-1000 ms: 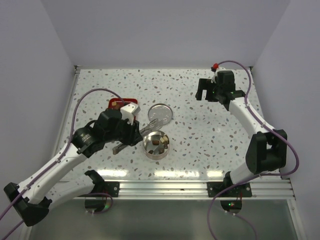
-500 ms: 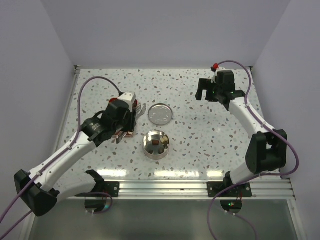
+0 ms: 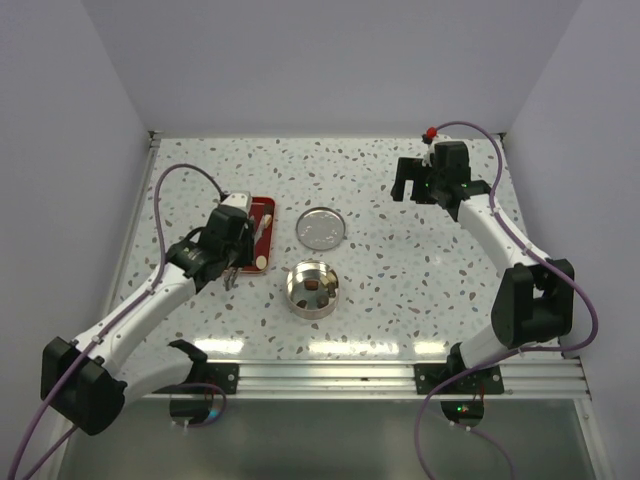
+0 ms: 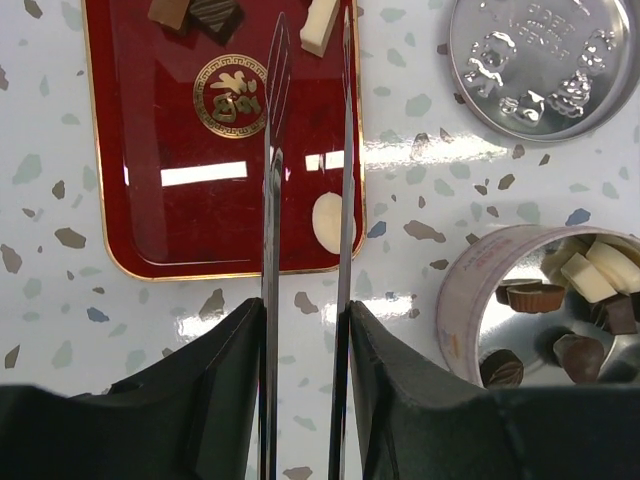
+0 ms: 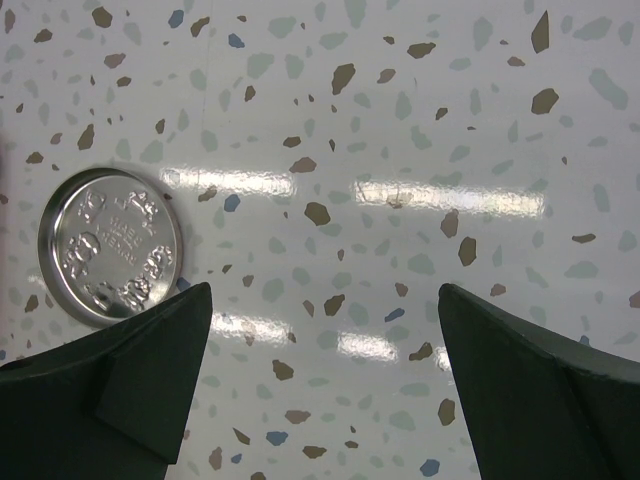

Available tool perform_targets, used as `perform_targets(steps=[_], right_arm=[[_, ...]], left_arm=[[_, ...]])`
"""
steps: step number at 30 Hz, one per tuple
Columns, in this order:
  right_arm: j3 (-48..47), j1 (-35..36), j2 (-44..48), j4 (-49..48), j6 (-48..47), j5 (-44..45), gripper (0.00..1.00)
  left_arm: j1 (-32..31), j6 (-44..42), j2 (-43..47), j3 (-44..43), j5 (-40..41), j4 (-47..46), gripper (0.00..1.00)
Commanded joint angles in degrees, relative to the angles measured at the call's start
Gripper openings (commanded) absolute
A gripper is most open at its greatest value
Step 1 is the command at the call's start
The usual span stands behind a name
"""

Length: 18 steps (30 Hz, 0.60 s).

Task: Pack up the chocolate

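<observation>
left pincer [image 4: 305, 320] pinching metal tongs [image 4: 275, 110] over red tray [image 4: 150, 220], tips seemingly astride cream chocolate [image 4: 318, 28], right pincer [image 5: 322, 330] spread wide

Small bite-size chocolate chunks [image 4: 327, 222] lie in two groups. Four sit loose on the glossy red rectangular tray [image 4: 150, 220]: a tan piece [image 4: 170, 10], a dark brown square [image 4: 216, 16] and a cream bar [image 4: 320, 27] at one short end, and a pale oval just inside a long edge. The rest — cream blocks [image 4: 586, 276] and dark cups [image 4: 535, 297] — are heaped inside the round silver tin [image 4: 455, 312].
</observation>
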<state>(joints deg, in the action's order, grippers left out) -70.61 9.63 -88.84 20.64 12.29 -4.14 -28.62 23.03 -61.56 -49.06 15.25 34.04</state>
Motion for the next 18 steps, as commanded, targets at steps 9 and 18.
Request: perform_targets(steps=[9,18], right_arm=[[-0.58,-0.22,2.0,0.27,-0.87,-0.78,0.99],[-0.76,-0.22,1.91,0.8,-1.22,-0.43,0.99]], left_arm=[[0.23,-0.09,-3.83,3.71,1.81,-8.37,0.43],[0.15,-0.79,-8.31,5.2,2.16,-13.38,0.44]])
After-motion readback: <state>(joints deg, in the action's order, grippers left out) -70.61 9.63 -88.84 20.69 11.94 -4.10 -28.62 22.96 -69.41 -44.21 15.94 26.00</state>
